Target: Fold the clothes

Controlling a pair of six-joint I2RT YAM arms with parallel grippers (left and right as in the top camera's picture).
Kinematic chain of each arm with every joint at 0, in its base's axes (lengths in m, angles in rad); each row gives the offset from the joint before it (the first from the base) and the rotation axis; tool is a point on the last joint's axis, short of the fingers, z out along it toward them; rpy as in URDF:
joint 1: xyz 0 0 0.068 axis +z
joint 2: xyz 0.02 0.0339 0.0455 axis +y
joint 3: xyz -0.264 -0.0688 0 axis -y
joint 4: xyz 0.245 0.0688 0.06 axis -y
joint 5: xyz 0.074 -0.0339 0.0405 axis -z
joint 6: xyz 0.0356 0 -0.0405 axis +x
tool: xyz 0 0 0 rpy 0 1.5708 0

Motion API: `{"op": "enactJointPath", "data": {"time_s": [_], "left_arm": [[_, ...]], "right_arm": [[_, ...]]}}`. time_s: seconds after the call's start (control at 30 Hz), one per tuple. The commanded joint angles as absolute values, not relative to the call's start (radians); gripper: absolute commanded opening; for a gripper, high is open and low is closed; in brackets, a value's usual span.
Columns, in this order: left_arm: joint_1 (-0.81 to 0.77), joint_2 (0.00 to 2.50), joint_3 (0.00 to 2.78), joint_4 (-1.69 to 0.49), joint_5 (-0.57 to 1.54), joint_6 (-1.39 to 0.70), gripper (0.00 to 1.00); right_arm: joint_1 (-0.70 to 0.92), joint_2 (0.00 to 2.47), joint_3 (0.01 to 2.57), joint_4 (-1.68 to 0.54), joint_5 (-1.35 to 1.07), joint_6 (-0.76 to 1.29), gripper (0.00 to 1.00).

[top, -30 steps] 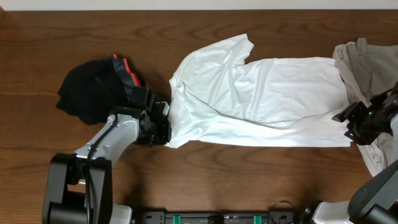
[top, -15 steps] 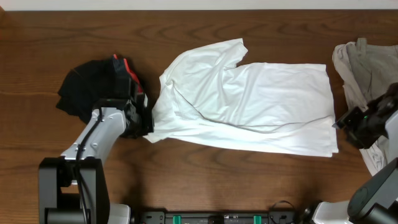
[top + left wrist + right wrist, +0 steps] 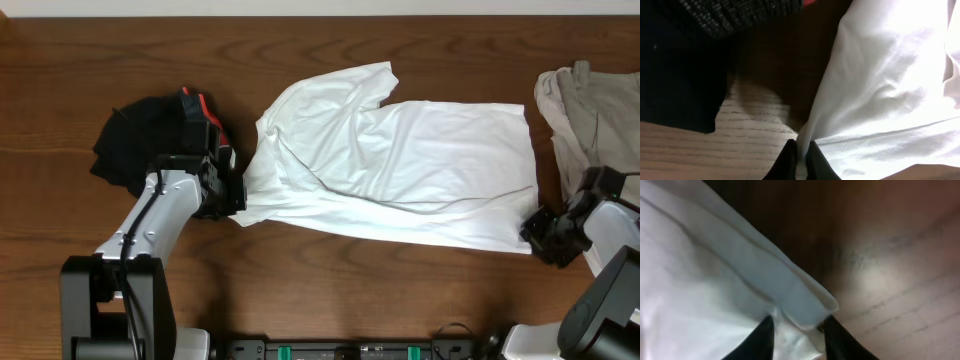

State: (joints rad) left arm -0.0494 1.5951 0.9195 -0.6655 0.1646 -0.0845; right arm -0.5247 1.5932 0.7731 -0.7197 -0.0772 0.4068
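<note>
L gripper [image 3: 801,149] tight on white tee [image 3: 400,170]

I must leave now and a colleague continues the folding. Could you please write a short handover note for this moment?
Left gripper: shut on the left edge of the white T-shirt, beside the black garment.
Right gripper: jaws astride the shirt's near right hem corner; grip unclear.
Shirt: spread across the table, wrinkled, near long side folded in.
Left to do: secure both grips, then the remaining folds.
</note>
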Motion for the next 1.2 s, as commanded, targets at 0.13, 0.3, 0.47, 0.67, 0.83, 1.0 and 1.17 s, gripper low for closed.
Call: {"op": "enactJointPath", "data": {"time_s": [0.13, 0.3, 0.47, 0.67, 0.83, 1.0, 1.17], "left_arm": [[-0.046, 1.582, 0.937, -0.684, 0.137, -0.086, 0.06], [-0.029, 1.582, 0.939, -0.703, 0.093, -0.086, 0.06], [0.012, 1.582, 0.941, -0.720, 0.093, -0.087, 0.06], [0.025, 1.582, 0.941, -0.722, 0.096, -0.087, 0.06], [0.025, 1.580, 0.942, -0.726, 0.097, -0.087, 0.41], [0.025, 1.566, 0.982, -0.790, 0.102, -0.091, 0.55], [0.025, 1.528, 1.090, -0.884, 0.140, -0.090, 0.57]], "right_arm": [[-0.521, 1.603, 0.755, -0.714, -0.056, 0.424, 0.01], [-0.555, 1.602, 0.813, -0.739, -0.046, 0.410, 0.01], [-0.584, 1.603, 0.886, -0.802, 0.044, 0.411, 0.01], [-0.582, 1.603, 0.900, -0.804, 0.052, 0.415, 0.04], [-0.583, 1.602, 0.902, -0.821, 0.054, 0.414, 0.43], [-0.590, 1.600, 0.950, -0.867, 0.039, 0.414, 0.46], [-0.586, 1.600, 1.053, -0.925, -0.116, 0.348, 0.45]]}}
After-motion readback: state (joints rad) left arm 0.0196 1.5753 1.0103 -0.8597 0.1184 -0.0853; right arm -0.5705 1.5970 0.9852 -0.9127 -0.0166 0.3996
